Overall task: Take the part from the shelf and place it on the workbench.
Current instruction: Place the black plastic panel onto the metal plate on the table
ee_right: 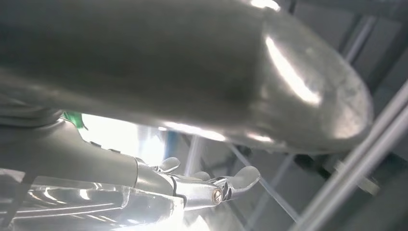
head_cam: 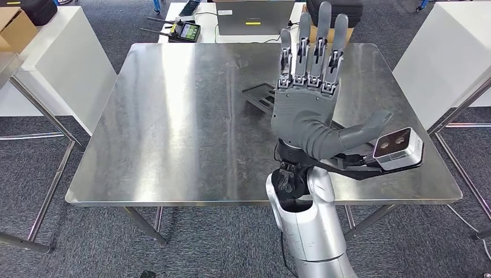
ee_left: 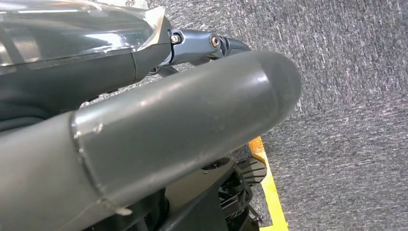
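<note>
- Head view: one right hand [head_cam: 307, 98] is raised over the workbench [head_cam: 173, 133], palm of the hand toward the camera, fingers [head_cam: 304, 49] straight and spread, thumb [head_cam: 365, 130] out to the side. It holds nothing.
- Head view: one wrist camera [head_cam: 398, 147], a white block with two lenses, sits on a dark bracket beside the right wrist; one silver forearm [head_cam: 310, 231] rises from the lower edge.
- Head view: one part [head_cam: 260, 95], a flat dark piece with slots, lies on the steel workbench top, partly hidden behind the right hand. Whether hand and part touch I cannot tell; the hand looks lifted above it.
- Head view: behind the workbench stands one white table [head_cam: 208, 29] carrying one laptop [head_cam: 255, 17], one handheld controller [head_cam: 186, 30] with a screen, and one dark case [head_cam: 341, 8].
- Head view: two white cabinets, one on the left [head_cam: 58, 63] and one on the right [head_cam: 451, 52]; one cardboard box [head_cam: 14, 29] sits on the left one. Floor is grey carpet [head_cam: 173, 243].
- Left wrist view: one thick grey thumb of the left hand [ee_left: 183, 125] crosses the frame, with grey carpet [ee_left: 346, 96] and one yellow floor stripe [ee_left: 272, 192] beyond. How far this hand is open I cannot tell; nothing held is visible.
- Right wrist view: one large grey thumb [ee_right: 216, 72], blurred, lies close to the lens; below it a shiny finger [ee_right: 211, 190] is extended, with metal frame bars [ee_right: 356, 159] behind.
</note>
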